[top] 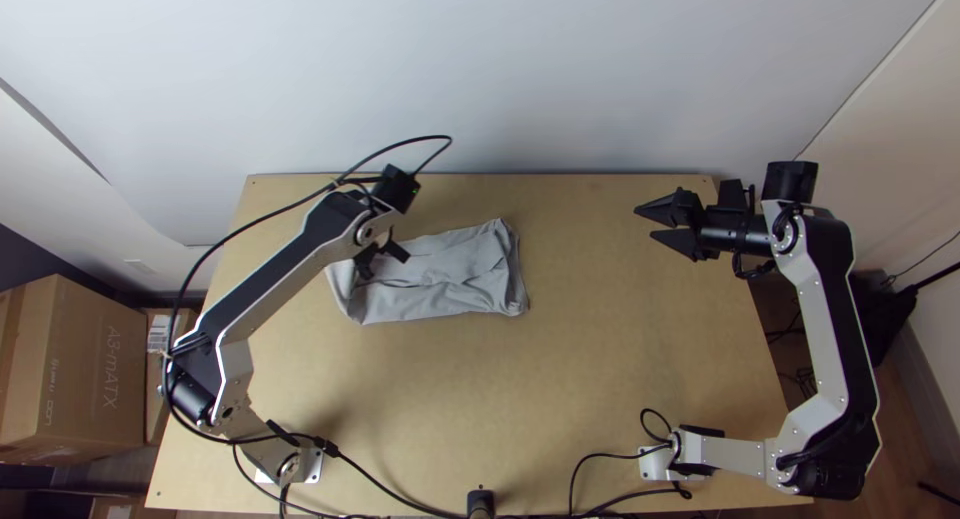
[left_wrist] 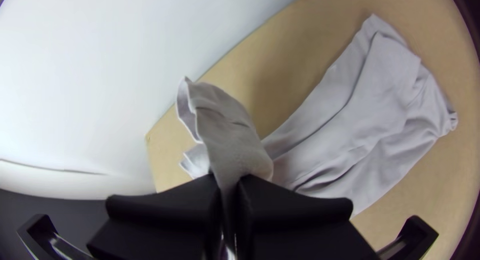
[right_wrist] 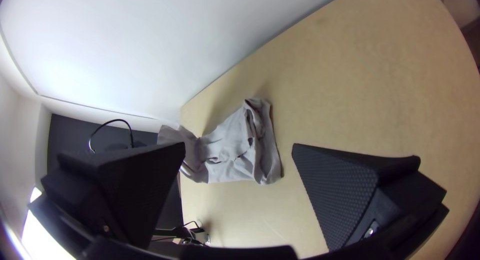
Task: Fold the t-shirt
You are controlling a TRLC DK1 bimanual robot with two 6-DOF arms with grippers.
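Grey t-shirt [top: 430, 271]; partly hidden where pinched

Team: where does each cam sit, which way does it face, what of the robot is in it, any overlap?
Top: fixed high over the near edge, steeply down at the wooden table; left arm and right arm, bases included.
Left wrist: on that arm, past the left gripper, shut on the grey t-shirt, toward table and pale wall.
Right wrist: on that arm, past the open right gripper, across the table at the shirt.
Shared by both wrist views: shirt, table, wall.
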